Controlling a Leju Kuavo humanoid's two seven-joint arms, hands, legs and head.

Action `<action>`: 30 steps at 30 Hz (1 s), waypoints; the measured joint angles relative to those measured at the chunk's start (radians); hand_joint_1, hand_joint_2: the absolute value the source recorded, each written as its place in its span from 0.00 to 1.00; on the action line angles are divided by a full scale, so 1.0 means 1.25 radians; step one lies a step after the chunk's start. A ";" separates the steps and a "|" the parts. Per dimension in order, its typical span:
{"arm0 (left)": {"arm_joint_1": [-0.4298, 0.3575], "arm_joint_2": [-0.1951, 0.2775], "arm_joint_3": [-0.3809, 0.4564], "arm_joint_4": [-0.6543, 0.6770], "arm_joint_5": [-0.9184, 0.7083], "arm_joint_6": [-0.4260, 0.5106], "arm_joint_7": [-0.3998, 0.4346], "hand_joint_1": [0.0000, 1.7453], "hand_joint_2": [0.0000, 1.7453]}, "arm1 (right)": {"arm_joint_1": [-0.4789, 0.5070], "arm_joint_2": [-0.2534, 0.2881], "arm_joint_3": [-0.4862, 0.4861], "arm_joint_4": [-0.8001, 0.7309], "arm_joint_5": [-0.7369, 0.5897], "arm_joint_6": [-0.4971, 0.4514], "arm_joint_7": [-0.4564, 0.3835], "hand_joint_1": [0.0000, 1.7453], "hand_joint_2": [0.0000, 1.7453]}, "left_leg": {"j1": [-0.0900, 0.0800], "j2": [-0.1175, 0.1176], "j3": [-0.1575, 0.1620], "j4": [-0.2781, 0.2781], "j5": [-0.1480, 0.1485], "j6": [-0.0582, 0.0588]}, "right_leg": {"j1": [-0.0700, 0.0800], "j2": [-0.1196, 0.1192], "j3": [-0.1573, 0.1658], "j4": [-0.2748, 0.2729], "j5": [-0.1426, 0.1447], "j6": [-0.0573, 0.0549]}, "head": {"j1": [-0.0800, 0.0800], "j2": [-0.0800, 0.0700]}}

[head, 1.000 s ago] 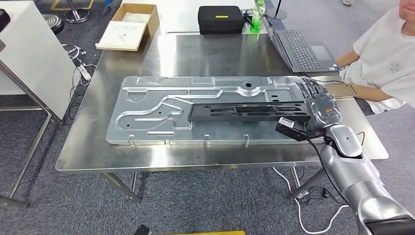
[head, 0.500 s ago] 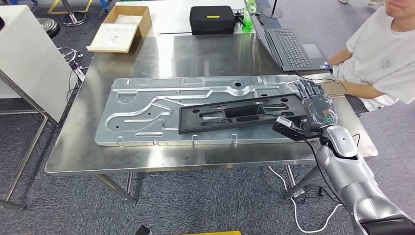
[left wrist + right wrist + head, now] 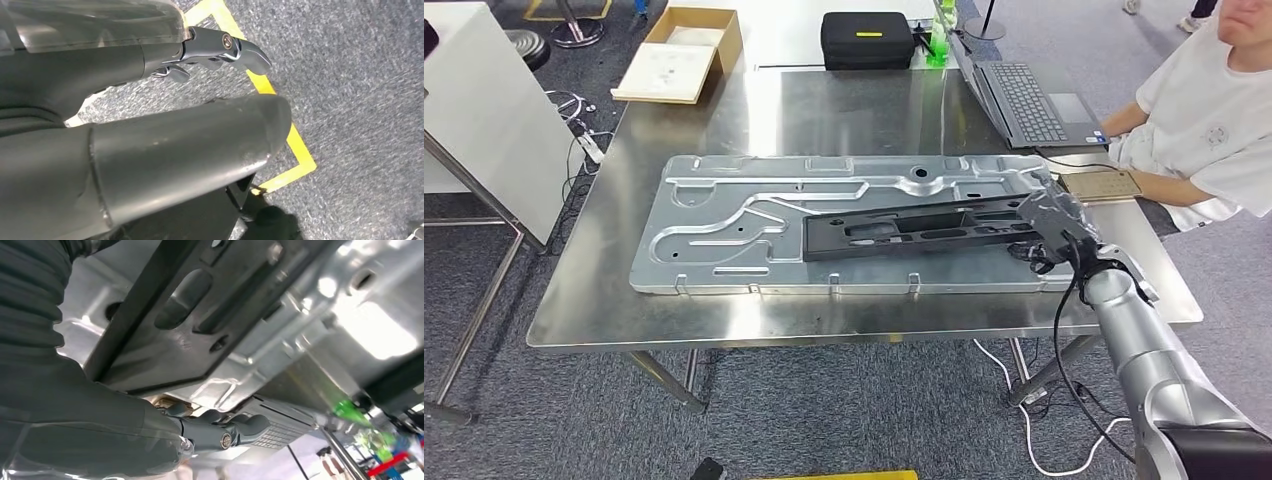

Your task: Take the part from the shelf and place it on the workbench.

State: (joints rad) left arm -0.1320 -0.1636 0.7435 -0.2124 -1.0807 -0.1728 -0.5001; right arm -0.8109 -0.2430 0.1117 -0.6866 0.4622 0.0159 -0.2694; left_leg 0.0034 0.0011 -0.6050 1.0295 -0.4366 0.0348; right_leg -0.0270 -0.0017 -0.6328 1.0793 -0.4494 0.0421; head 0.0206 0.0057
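Placing step: right hand (image 3: pixel 1052 222) grips the black part (image 3: pixel 914 230) at its right end, part lying over the metal panel (image 3: pixel 724 230) on the workbench (image 3: pixel 824 105). Next: lower flat, let go. Left hand (image 3: pixel 220 47) hangs, holding nothing, fingers curled.

The silver right arm rises from five o'clock toward the centre right, its right hand (image 3: pixel 1052 222) turned palm-down with dark fingers (image 3: pixel 1036 205) closed on the end of the black part (image 3: pixel 914 230). The left hand (image 3: pixel 150 140) hangs down, its fingers (image 3: pixel 220 47) lightly curled around nothing.
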 joint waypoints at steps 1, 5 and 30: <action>-0.001 0.000 0.000 0.000 0.000 0.000 0.000 0.00 0.00 | -0.003 0.002 -0.007 0.000 -0.018 0.009 -0.001 0.00 1.00 | -0.001 0.000 -0.002 0.002 -0.001 -0.004 | 0.002 0.000 0.009 -0.021 0.003 -0.004 | 0.000 0.000; -0.002 0.002 0.000 0.000 0.000 0.000 0.000 0.00 0.00 | -0.009 0.007 -0.026 0.000 -0.054 0.026 -0.001 0.00 1.00 | -0.001 0.000 -0.008 0.013 -0.011 -0.019 | 0.004 0.002 0.010 -0.030 0.004 -0.026 | -0.001 0.000; -0.013 -0.007 0.000 0.000 0.000 -0.003 0.007 0.00 0.00 | 0.081 0.039 -0.050 -0.330 -0.210 0.028 -0.129 0.00 1.00 | 0.001 -0.002 0.004 -0.003 0.000 0.002 | 0.005 0.001 -0.015 0.023 -0.006 -0.008 | 0.000 0.000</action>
State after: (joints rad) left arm -0.1487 -0.1721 0.7432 -0.2123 -1.0812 -0.1768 -0.4908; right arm -0.7096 -0.1948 0.0490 -1.0998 0.1994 0.0510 -0.4313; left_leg 0.0042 -0.0016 -0.6002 1.0259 -0.4372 0.0379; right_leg -0.0213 -0.0002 -0.6515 1.1075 -0.4568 0.0323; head 0.0201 0.0057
